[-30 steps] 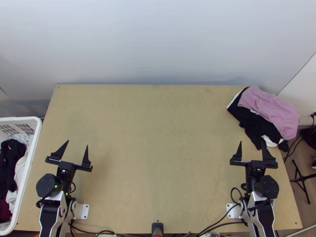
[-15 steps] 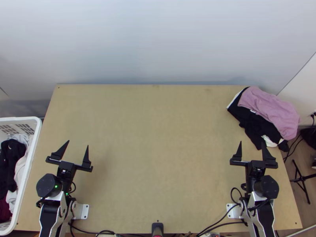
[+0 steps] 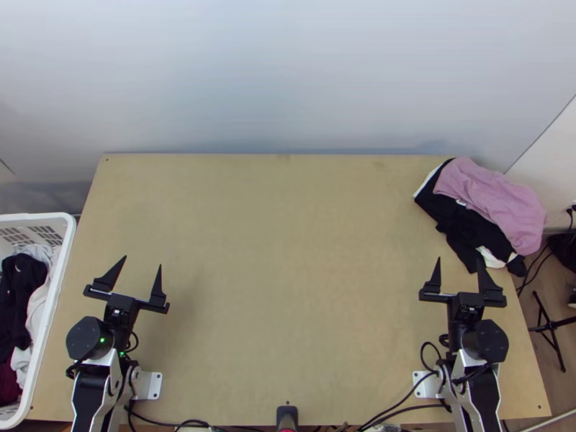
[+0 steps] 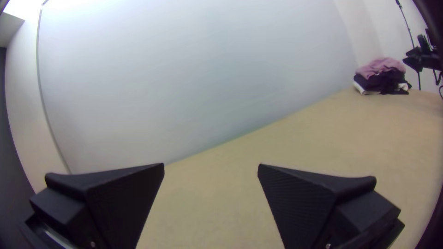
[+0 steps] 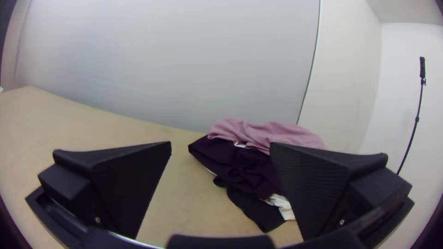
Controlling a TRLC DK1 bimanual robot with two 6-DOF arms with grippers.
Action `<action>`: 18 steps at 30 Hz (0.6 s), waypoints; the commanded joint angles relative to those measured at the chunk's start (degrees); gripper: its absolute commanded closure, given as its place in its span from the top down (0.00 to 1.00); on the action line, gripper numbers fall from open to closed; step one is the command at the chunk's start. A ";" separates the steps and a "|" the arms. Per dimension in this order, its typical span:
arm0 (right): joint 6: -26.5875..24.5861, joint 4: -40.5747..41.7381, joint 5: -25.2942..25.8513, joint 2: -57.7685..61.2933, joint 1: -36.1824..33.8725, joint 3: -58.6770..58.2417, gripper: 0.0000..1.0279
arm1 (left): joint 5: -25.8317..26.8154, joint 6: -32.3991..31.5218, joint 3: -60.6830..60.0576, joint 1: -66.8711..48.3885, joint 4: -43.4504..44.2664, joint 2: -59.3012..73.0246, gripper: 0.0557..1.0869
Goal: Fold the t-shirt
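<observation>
Left tool (image 3: 142,261) spread wide, holding nothing, above the light wooden counter (image 3: 288,302)! Right tool (image 3: 459,260), also wide and bare, sits near bunched pink cloth (image 3: 493,198) piled over rumpled black fabric (image 3: 457,219) by the far right corner. Clothes (image 3: 21,281) lie in the white plastic basket (image 3: 60,277), left; which piece is the t-shirt, I can't tell.

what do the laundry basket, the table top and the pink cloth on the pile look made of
Basket: likely white plastic, moulded with a slotted wall. Table top: probably wood board, matt, pale and faintly mottled. Pink cloth: soft, matt fabric in loose folds; fibre unclear.
</observation>
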 commanded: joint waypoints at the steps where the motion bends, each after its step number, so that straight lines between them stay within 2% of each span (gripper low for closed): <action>1: 0.01 0.00 0.02 0.03 0.02 -0.05 0.96 | 0.01 -9.17 0.11 -0.79 -0.11 0.03 0.96; 2: 0.01 0.00 0.02 0.03 0.10 -0.05 0.96 | 0.01 -12.78 0.02 -0.88 -0.03 -0.06 0.96; 6: 0.01 0.00 0.02 0.03 0.02 0.03 0.96 | 0.62 -18.84 0.11 -4.22 0.06 -0.06 0.96; 10: 0.01 0.09 0.02 0.03 0.02 0.03 0.96 | 0.45 -18.93 0.11 -9.40 -0.20 -0.06 0.96; 18: 1.76 0.09 0.02 0.03 3.09 0.03 0.96 | 0.18 -18.93 0.11 -9.49 -0.11 -0.06 0.96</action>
